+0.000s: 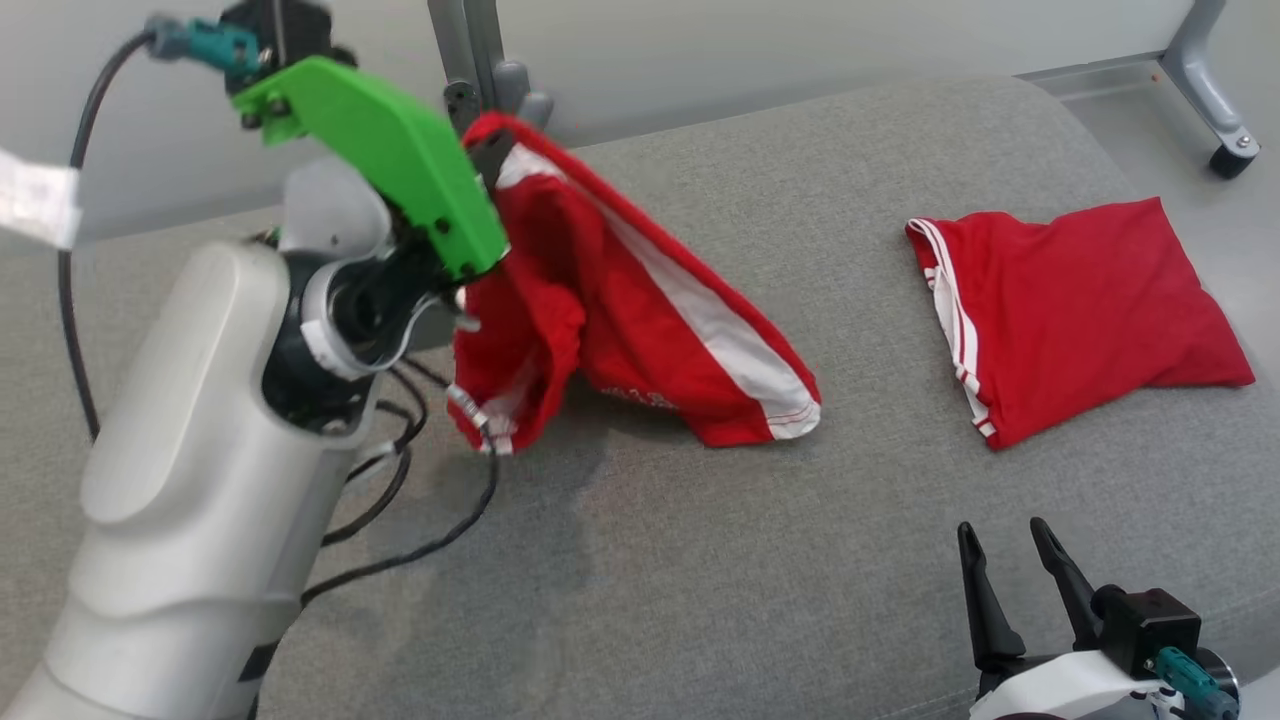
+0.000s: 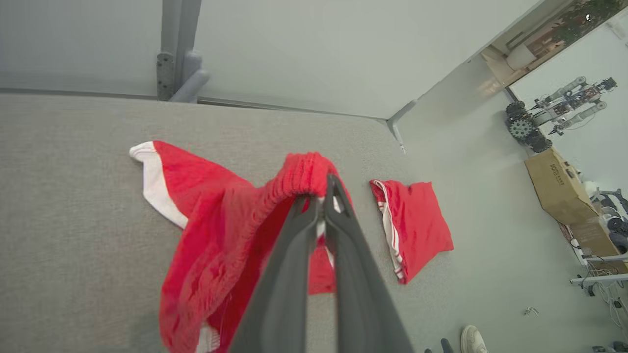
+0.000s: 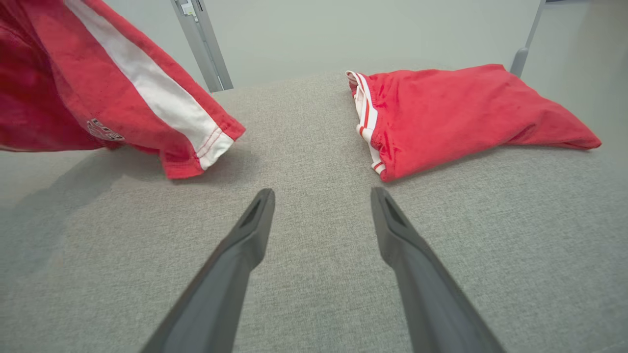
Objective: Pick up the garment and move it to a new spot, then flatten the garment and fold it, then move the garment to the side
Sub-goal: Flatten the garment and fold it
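The garment (image 1: 620,300), red shorts with a white side stripe, hangs lifted by its waistband. One leg end still trails on the grey padded surface (image 1: 700,560). My left gripper (image 1: 490,150) is shut on the waistband; in the left wrist view its closed fingers (image 2: 326,189) pinch the ribbed red edge of the garment (image 2: 221,220). My right gripper (image 1: 1000,535) stands open and empty low at the front right, apart from the cloth. The right wrist view shows its spread fingers (image 3: 321,193) over bare surface, the hanging garment (image 3: 73,83) at upper left.
A second red garment (image 1: 1080,310), folded, lies at the right of the surface. Black cables (image 1: 400,480) loop beside my left arm. A grey post (image 1: 480,60) and a caster leg (image 1: 1215,110) stand behind. A cardboard box (image 2: 554,186) and a person's shoe (image 2: 473,339) are on the floor.
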### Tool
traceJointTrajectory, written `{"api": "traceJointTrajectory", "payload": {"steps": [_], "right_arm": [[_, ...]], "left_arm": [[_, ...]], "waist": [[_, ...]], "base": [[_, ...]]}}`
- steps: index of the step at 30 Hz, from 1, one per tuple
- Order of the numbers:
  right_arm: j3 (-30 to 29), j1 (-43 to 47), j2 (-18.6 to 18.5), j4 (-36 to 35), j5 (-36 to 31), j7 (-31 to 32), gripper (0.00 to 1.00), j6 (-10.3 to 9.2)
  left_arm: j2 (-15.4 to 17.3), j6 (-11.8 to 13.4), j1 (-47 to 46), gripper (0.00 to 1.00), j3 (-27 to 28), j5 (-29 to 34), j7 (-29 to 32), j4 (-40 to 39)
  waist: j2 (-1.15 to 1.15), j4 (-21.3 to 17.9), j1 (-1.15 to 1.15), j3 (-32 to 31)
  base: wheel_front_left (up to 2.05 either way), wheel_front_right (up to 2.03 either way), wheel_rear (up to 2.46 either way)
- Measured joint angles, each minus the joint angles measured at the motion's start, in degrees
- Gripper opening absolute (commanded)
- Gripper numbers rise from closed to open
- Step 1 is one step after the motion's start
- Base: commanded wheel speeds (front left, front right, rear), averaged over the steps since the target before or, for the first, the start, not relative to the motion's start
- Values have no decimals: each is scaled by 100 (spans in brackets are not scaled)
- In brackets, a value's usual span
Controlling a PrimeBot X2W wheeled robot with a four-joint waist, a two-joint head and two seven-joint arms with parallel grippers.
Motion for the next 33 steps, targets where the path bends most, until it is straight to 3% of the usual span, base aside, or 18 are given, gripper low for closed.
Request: {"api": "traceJointTrajectory", "payload": {"steps": [5, 8, 10, 18, 26, 33], "right_arm": [[36, 10, 2, 24, 0, -1, 100, 0], [22, 10, 4, 15, -3, -1, 100, 0], [14, 5, 2, 15, -36, -1, 100, 0], [85, -41, -126, 38, -118, -1, 100, 0], [90, -19, -247, 42, -126, -1, 100, 0], [75, 7, -367, 40, -126, 0, 100, 0]], "left_arm": [[693, 26, 1077, 0, 125, -22, 3, 57], [1165, -222, 1933, 0, 75, 16, -88, 96], [1239, -423, 2522, 0, 123, -122, -215, 148], [895, -1252, 3773, 0, 198, -494, -1101, 68], [761, -1611, 4292, 0, 115, -437, -1649, -445], [656, -1819, 4389, 0, 105, -409, -1957, -302]], "waist": [[0, 109, 0, -6], [0, 170, 0, 35], [0, 221, 0, 77], [0, 506, 0, 274], [0, 807, 0, 326], [0, 1088, 0, 331]], "base": [[0, 0, 0], [0, 0, 0], [0, 0, 0], [0, 0, 0], [0, 0, 0], [0, 0, 0]]}}
